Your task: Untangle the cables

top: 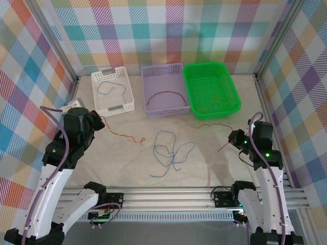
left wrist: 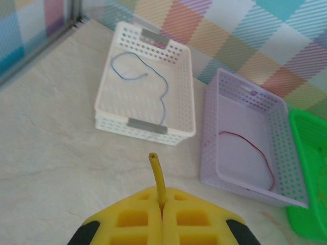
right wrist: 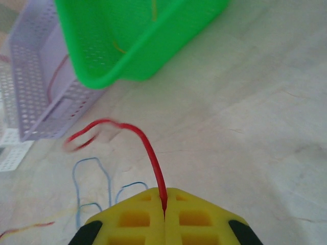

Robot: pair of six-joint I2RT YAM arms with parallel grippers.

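Observation:
My left gripper (top: 98,122) (left wrist: 162,198) is shut on an orange-yellow cable (top: 121,134) whose short end (left wrist: 155,171) sticks up out of the closed jaws; the rest trails right across the table. Over at the right, a red cable (right wrist: 151,153) (top: 213,125) is pinched in my right gripper (top: 234,139) (right wrist: 164,198), which is shut on it, and it arcs away to the left above the tabletop. A loose blue cable (top: 171,152) (right wrist: 92,176) lies in loops mid-table between the grippers, held by neither.
Three baskets stand at the back: a white basket (top: 129,94) (left wrist: 180,97) holding a blue wire (left wrist: 153,76), a purple basket (top: 151,89) (left wrist: 210,138) holding a red wire (left wrist: 250,149), and a green basket (top: 232,92) (right wrist: 138,30). Checked walls enclose the table.

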